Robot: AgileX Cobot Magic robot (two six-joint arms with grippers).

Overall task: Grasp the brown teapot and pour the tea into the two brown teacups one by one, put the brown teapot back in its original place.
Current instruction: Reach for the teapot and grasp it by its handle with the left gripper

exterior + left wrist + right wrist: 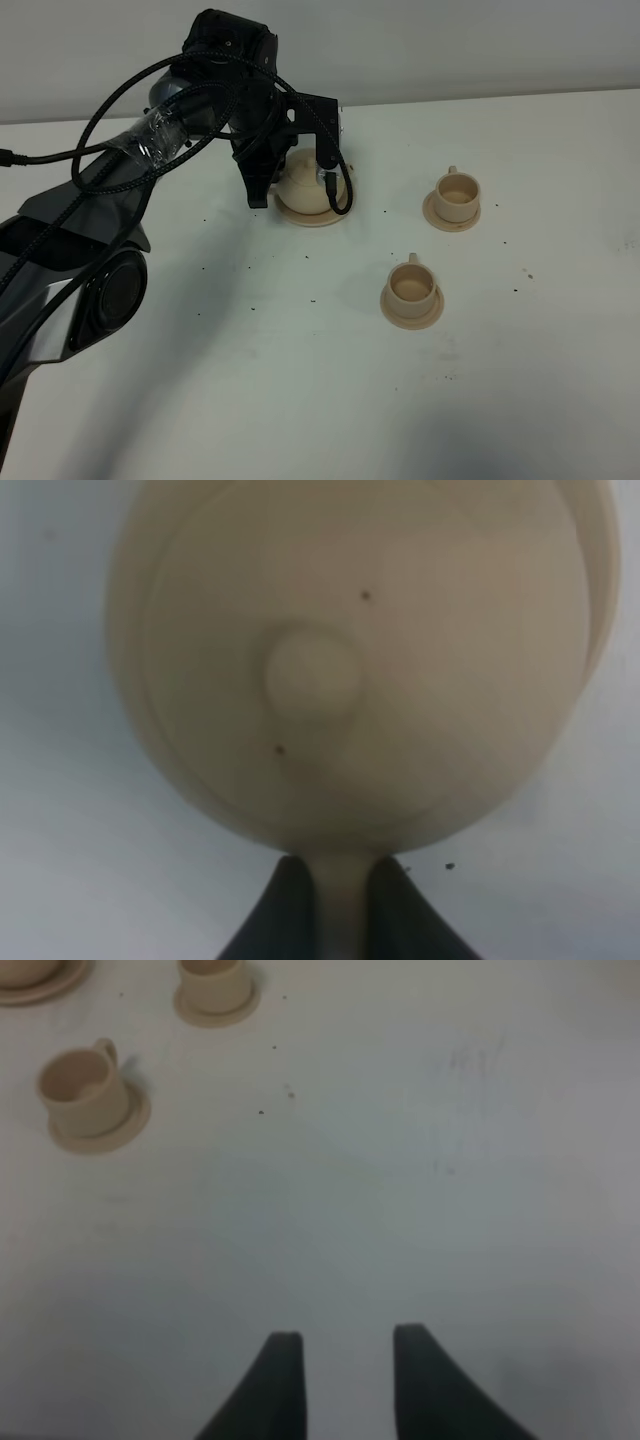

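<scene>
The brown teapot [303, 186] stands on its wide round saucer [318, 219], the original place, at the back middle of the table. My left gripper [272, 185] reaches down at the teapot's left side. In the left wrist view the teapot [400, 660] fills the picture, and my left gripper [340, 868] has its two dark fingers [285, 910] pressed on either side of the loop handle [340, 905]. The two brown teacups stand on small saucers to the right, one farther back [457, 191], one nearer [410, 283]. My right gripper [340, 1345] is open and empty over bare table, with both cups [85, 1082] [213, 982] ahead of it.
The white table [300, 400] carries small dark specks. My left arm and its cables [150, 140] cross the left part of the table. A rim of the wide saucer [30, 988] shows at the corner of the right wrist view.
</scene>
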